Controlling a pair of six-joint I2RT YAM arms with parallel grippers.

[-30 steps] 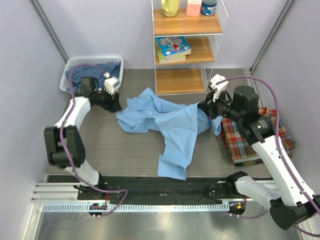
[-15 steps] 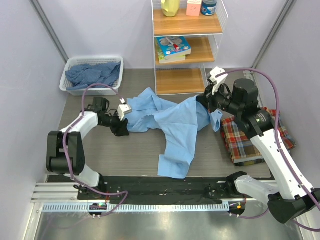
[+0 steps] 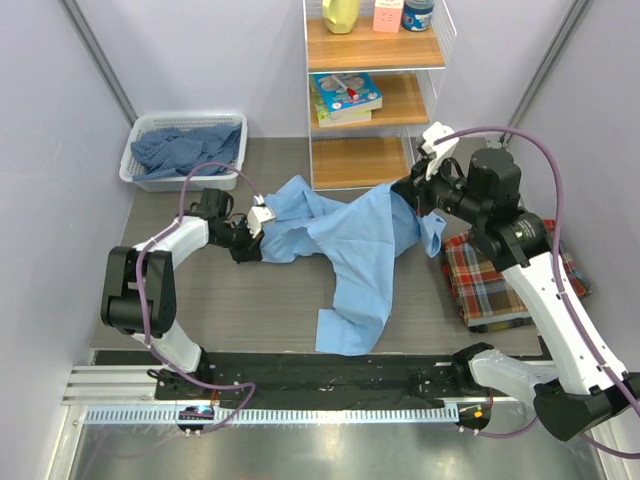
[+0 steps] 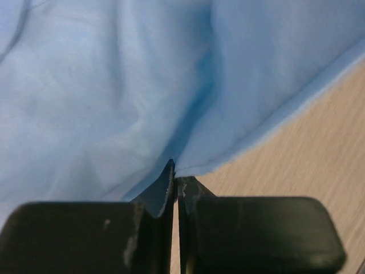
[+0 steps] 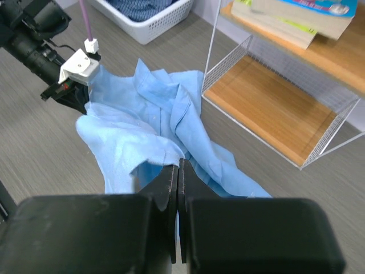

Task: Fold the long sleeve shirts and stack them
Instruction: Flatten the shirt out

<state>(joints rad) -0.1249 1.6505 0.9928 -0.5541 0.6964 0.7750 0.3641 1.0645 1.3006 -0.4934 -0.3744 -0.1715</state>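
A light blue long sleeve shirt [image 3: 345,240] lies crumpled across the middle of the table, one part trailing toward the near edge. My left gripper [image 3: 256,238] sits low at its left edge; in the left wrist view the jaws [image 4: 175,174] are pinched together on the hem of the shirt [image 4: 142,85]. My right gripper [image 3: 413,196] holds the shirt's right end lifted off the table. In the right wrist view it [image 5: 179,165] is shut, with the blue cloth [image 5: 142,137] draped over its tips. A folded plaid shirt [image 3: 500,280] lies at the right.
A white basket [image 3: 135,160] with darker blue shirts [image 3: 185,148] stands at the back left. A wire and wood shelf rack [image 3: 370,160] stands behind the shirt, holding books [image 3: 346,96]. A black strip [image 3: 320,378] runs along the near edge.
My left arm swung from beside the basket down to the shirt's left edge, and its jaws closed there. My right gripper drew the shirt's right end slightly up and back.
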